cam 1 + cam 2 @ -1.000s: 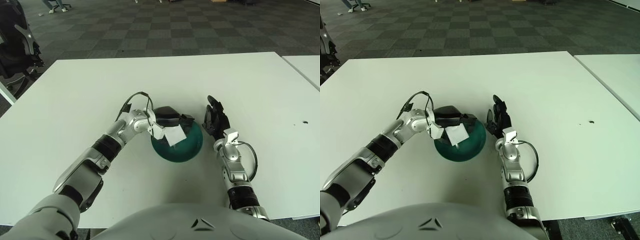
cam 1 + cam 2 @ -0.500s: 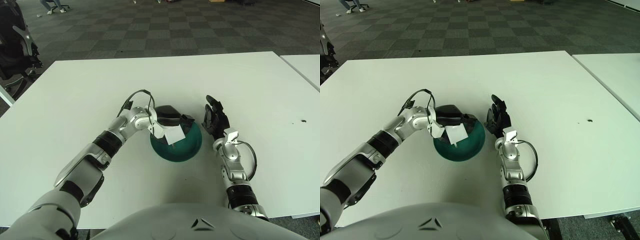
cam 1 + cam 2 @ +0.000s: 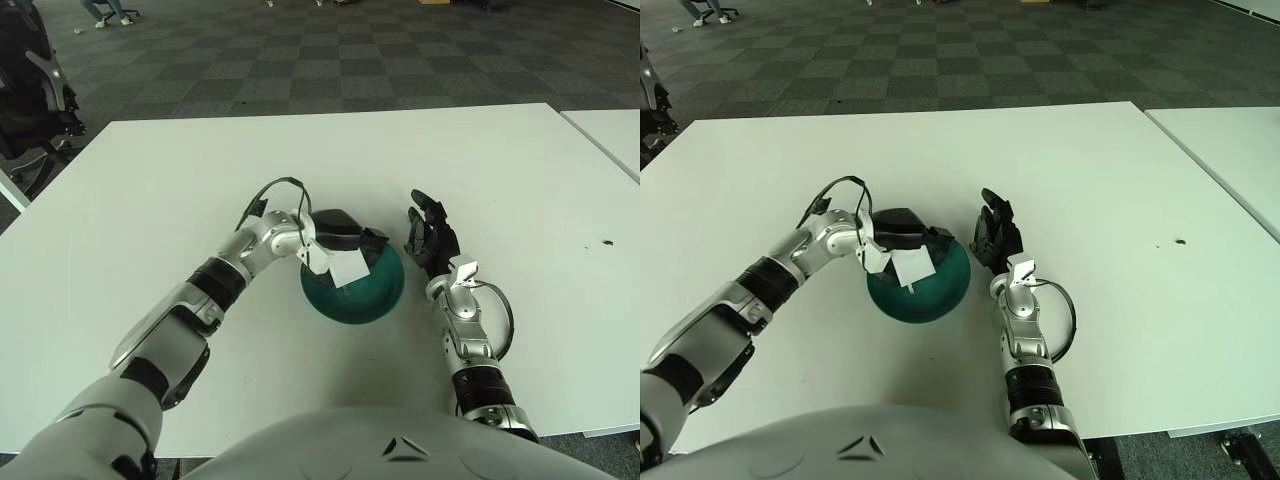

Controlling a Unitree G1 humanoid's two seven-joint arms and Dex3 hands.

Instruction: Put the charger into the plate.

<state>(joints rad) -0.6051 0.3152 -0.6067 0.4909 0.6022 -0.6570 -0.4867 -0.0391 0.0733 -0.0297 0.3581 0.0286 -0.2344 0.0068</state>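
Over the dark green plate near the middle of the white table, the left hand is reaching in from the left, its fingers closing around the white charger, which is hanging just above the plate's bowl. Beside the plate's right rim, the right hand is waiting with fingers spread, holding nothing.
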